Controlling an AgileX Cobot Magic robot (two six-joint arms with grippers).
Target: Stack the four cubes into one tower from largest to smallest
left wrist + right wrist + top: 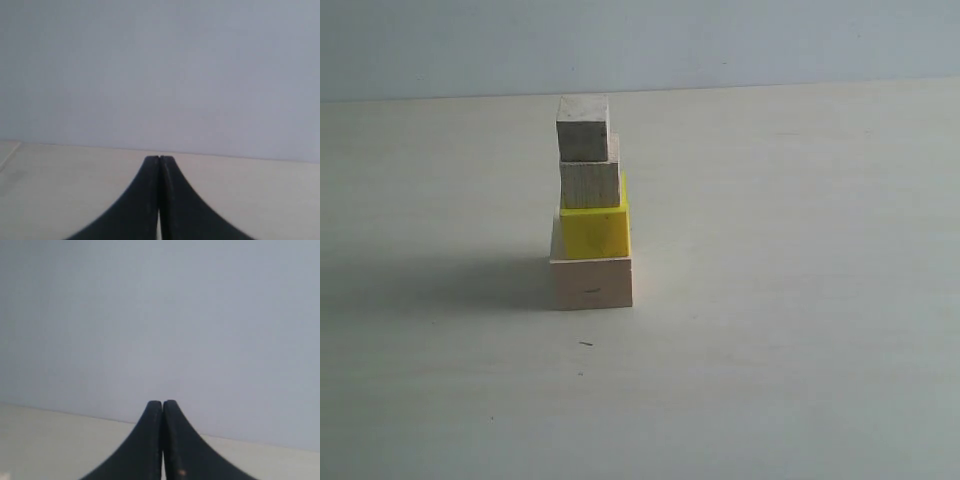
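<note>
In the exterior view the four cubes stand as one tower on the table. The large pale wooden cube [591, 283] with a small dark mark is at the bottom. On it sits the yellow cube [595, 232], then the tan wooden cube [590, 185], and the whitish cube [583, 129] on top. Neither arm shows in that view. My left gripper [159, 159] is shut, black fingertips pressed together, holding nothing. My right gripper [162, 403] is likewise shut and empty. Both wrist views face the blank wall and bare tabletop; no cube shows in them.
The pale table [800, 300] spreads wide on every side of the tower, which casts a shadow [450, 285] to the left. A grey-blue wall [770, 40] rises behind the table's far edge.
</note>
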